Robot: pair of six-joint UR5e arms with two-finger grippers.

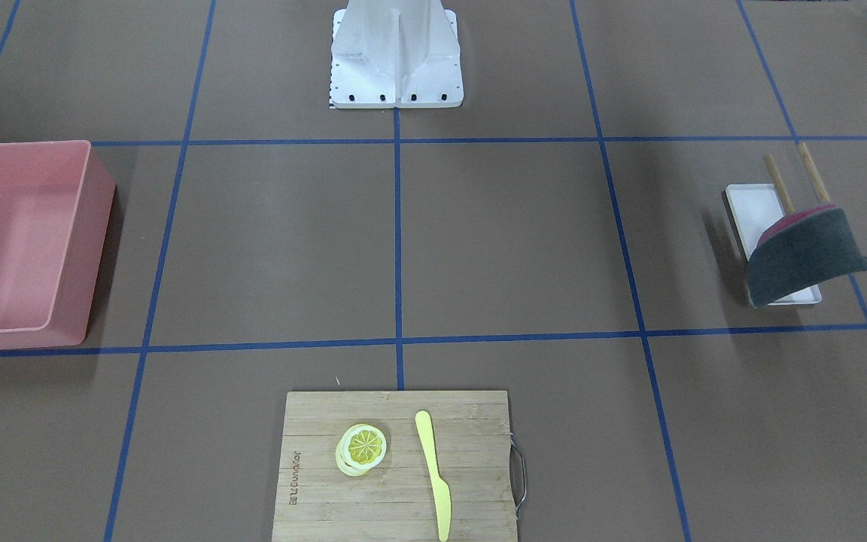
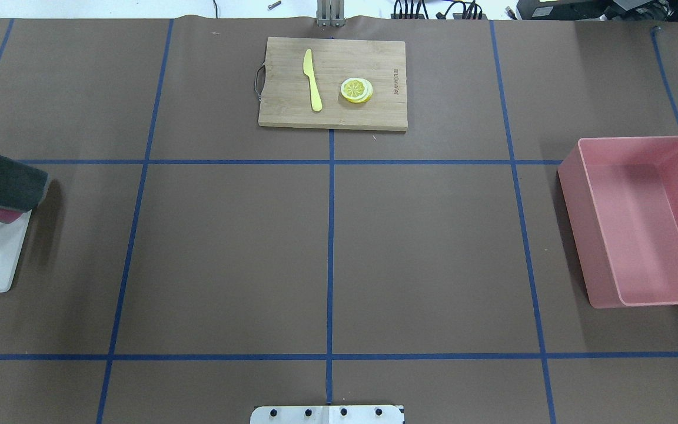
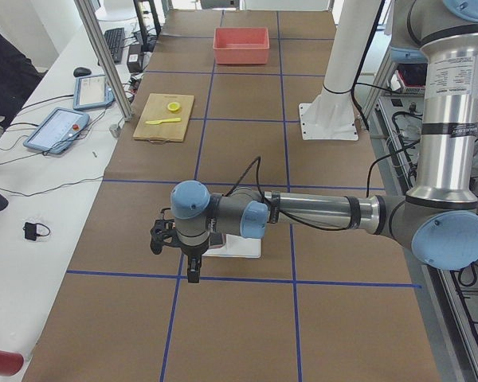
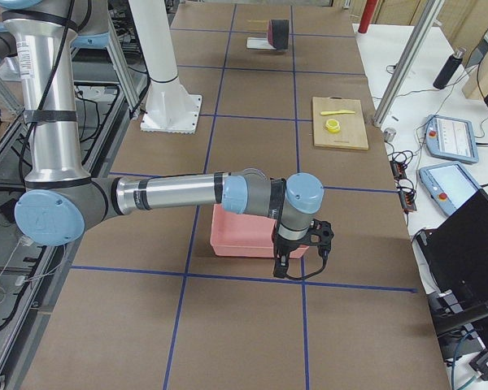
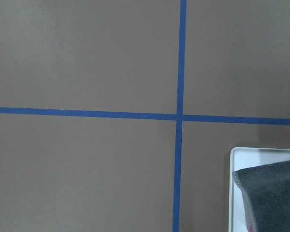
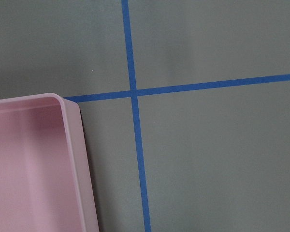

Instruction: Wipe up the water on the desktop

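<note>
Two grippers, both caught only in the side views, so jaw opening cannot be told for either. Nothing is seen hanging from the left gripper point(image 3: 193, 273). It is pointed down over the desktop point(image 1: 509, 241) and parked just beside the white tray point(image 1: 753, 207). At the opposite end of the table, the right gripper point(image 4: 281, 264) is pointed down at a corner of the pink bin point(image 2: 574, 235).

The grey cloth point(image 1: 806, 256) is draped over two wooden pegs point(image 1: 778, 183) above the tray, with a red layer showing beneath it. In the left wrist view it is caught only in the lower-right corner, so it is judged to lie off to one side of that gripper, not under it. The tray's long axis runs roughly from the robot's side toward the operators' side, and the cloth is folded across it.

The left arm is clearly the nearer one; the right is well apart, a full table away. A short sideways shift and a pinch on the fold's top is likely called for.

No water can be made out on the desktop in any view, so the wipe target is not fixed. The cutting board point(image 2: 333, 82) is set mid-table on the operators' side, well apart from both grippers.
</note>
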